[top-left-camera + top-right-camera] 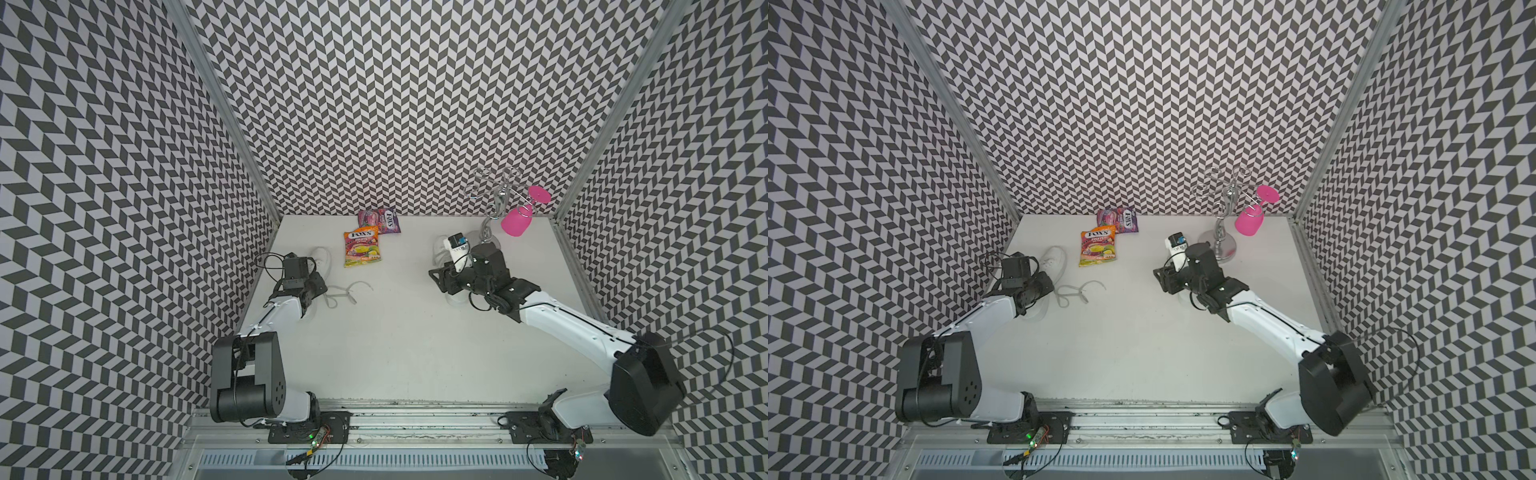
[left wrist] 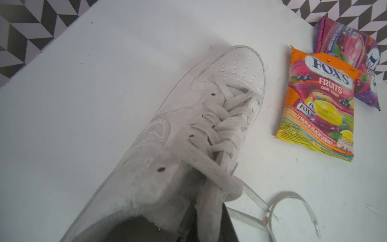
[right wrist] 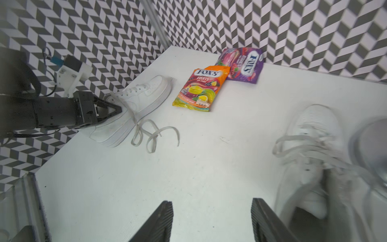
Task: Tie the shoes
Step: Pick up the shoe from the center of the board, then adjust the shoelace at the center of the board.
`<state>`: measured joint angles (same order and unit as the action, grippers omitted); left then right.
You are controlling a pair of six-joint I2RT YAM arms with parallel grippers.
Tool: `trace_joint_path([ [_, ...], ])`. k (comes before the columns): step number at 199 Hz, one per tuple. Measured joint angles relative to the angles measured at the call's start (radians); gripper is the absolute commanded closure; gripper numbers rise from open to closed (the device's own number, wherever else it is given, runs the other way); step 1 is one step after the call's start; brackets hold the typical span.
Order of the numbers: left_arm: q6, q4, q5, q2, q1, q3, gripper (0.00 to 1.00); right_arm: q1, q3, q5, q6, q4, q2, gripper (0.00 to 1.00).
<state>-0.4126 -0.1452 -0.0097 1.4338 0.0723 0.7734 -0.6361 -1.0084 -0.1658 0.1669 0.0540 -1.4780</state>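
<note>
The white table (image 1: 415,332) carries everything, with patterned walls on three sides. The left arm (image 1: 274,316) reaches to the left shoe (image 3: 144,94), which lies at the far left of the table with its toe toward the far wall. The left gripper (image 3: 117,110) has its fingers brought together at the upper part of this shoe, where the lace leaves it; whether it pinches the lace or the shoe I cannot tell. The loose laces (image 3: 155,134) curl on the table just right of the shoe. The right arm (image 1: 561,316) is over the right shoe (image 3: 310,146), which lies at the far right, blurred in the wrist view. The right gripper (image 3: 211,222) stands with fingers apart, holding nothing, over bare table just beside that shoe. A metal glass rack (image 1: 494,199) with a pink glass (image 1: 517,222) stands far right. Two candy bags, the orange bag (image 1: 361,247) and the purple bag (image 1: 380,220), lie between the shoes, near the far wall.
</note>
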Motion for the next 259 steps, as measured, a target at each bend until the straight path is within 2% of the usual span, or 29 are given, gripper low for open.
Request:
trace_joint_path([
  [38,-0.035,-0.007,0.026,-0.104,-0.047,-0.083,1.00,-0.154,-0.110,0.031,0.039,-0.079,-0.265,0.36],
  [70,-0.089,-0.005,0.053,-0.200,-0.053,-0.147,1.00,-0.235,-0.245,0.065,0.047,-0.124,-0.459,0.36],
  [108,-0.122,-0.001,0.072,-0.212,-0.065,-0.160,1.00,-0.291,-0.393,0.092,0.037,-0.154,-0.618,0.34],
  [161,-0.135,-0.001,0.080,-0.212,-0.073,-0.161,1.00,-0.317,-0.637,0.129,0.005,-0.121,-0.848,0.34],
  [182,-0.137,-0.002,0.083,-0.212,-0.074,-0.161,1.00,-0.317,-0.702,0.157,-0.005,-0.092,-0.912,0.44],
  [198,-0.139,-0.004,0.083,-0.214,-0.079,-0.161,1.00,-0.317,-0.728,0.177,-0.011,-0.085,-0.937,0.59],
  [221,-0.143,-0.008,0.084,-0.219,-0.092,-0.161,1.00,-0.317,-0.731,0.206,-0.016,-0.073,-0.938,0.90],
  [232,-0.146,-0.014,0.085,-0.222,-0.100,-0.160,1.00,-0.317,-0.728,0.214,-0.017,-0.070,-0.936,1.00],
  [259,-0.160,-0.043,0.087,-0.243,-0.137,-0.151,1.00,-0.315,-0.628,0.251,-0.038,-0.051,-0.846,1.00],
])
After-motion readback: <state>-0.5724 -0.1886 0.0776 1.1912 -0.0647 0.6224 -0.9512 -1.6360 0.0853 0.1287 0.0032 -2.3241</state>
